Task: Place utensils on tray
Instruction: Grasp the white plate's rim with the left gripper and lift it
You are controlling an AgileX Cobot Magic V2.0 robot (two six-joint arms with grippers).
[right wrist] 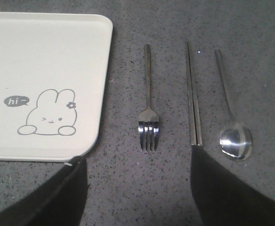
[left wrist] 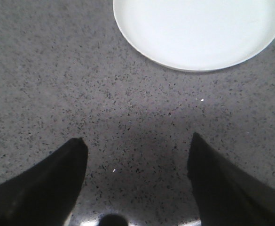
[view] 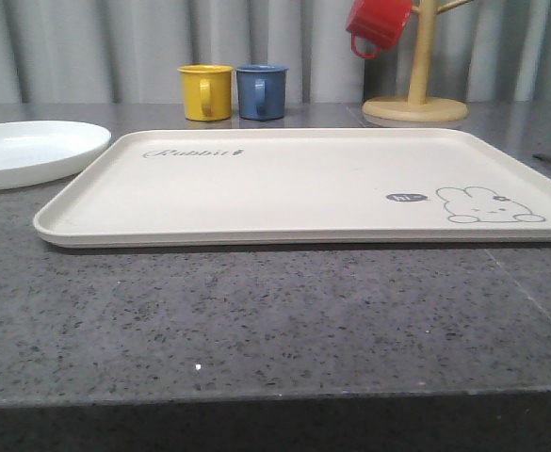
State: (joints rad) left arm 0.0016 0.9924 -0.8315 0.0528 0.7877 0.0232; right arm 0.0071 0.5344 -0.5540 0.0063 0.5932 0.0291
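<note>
The cream tray (view: 284, 188) with its rabbit drawing lies across the middle of the counter, with nothing on it; its corner (right wrist: 48, 56) also shows in the right wrist view. Beside that corner, three silver utensils lie parallel on the counter: a fork (right wrist: 148, 108) nearest the tray, then a long flat piece (right wrist: 193, 94) that looks like two thin metal sticks side by side, then a spoon (right wrist: 233, 134). My right gripper (right wrist: 137, 153) hangs open just short of the fork's tines, holding nothing. My left gripper (left wrist: 137, 137) is open over bare counter.
A round white plate (view: 30, 151) sits left of the tray, close ahead of the left gripper (left wrist: 198, 33). Behind the tray stand a yellow cup (view: 205, 91), a blue cup (view: 261, 91) and a wooden mug tree (view: 416, 94) with a red mug (view: 379, 24).
</note>
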